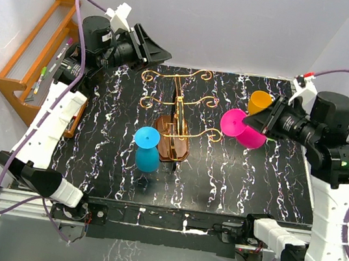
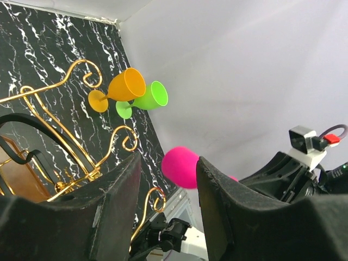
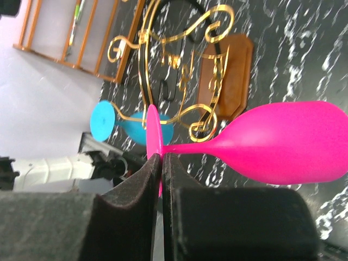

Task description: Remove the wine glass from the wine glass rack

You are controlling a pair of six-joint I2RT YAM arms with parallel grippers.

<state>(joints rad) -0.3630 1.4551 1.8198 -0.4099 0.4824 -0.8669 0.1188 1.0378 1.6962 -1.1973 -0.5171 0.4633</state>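
Step in hand: the lift-off, by the look of it nearly complete.

Right tool is pinched narrow on the foot disc of the pink wine glass. The glass is upside down and tilted in the air, bowl pointing down. In the top view it sits just right of the wine glass rack, beside the curled end of the near wire arm. I see a sliver of gap there, but cannot say for sure that it is clear.

Left tool is part open and empty, up at the far left, well apart from the rack.

A blue glass hangs upside down on the rack's near left arm. On the table: an orange glass far right, and a green glass beside it. A wooden shelf sits off the left edge.

Next move, as I judge it:
- Draw the glass further right, away from the wire curl, before you turn the wrist.
- The grip is on the thin foot only, so the bowl's weight may make it pivot. Move slowly.
- Mind the orange glass just beyond your tool.
- Set it down on the open patch of table near right.
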